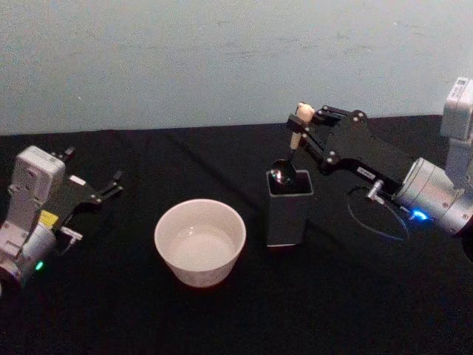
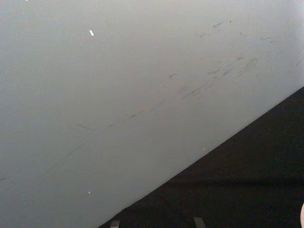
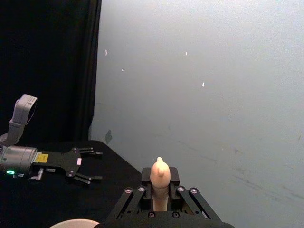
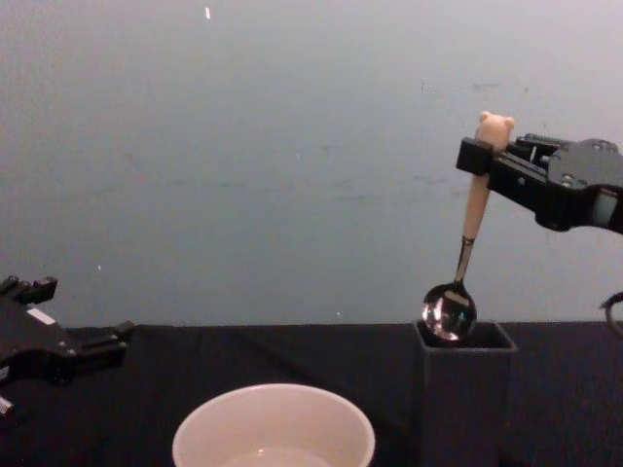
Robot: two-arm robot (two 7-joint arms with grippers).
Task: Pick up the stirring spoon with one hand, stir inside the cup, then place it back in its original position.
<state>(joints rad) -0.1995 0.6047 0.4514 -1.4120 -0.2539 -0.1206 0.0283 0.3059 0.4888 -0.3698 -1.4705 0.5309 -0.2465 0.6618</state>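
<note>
Cup [image 1: 198, 268] beside holder [image 1: 288, 218], right fingers [image 4: 472, 156] holding spoon [image 4: 476, 209] at its rim

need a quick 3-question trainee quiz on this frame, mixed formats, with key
1. Fill in: the left claw, parked left of the cup, is ____ (open/shut).
2. True or false: the right claw grips the stirring spoon near its bear head.
3. Where is the spoon's bowl? A) inside the cup B) at the mouth of the dark holder C) touching the left claw

Key: 1 open; 2 true; 3 B.
</note>
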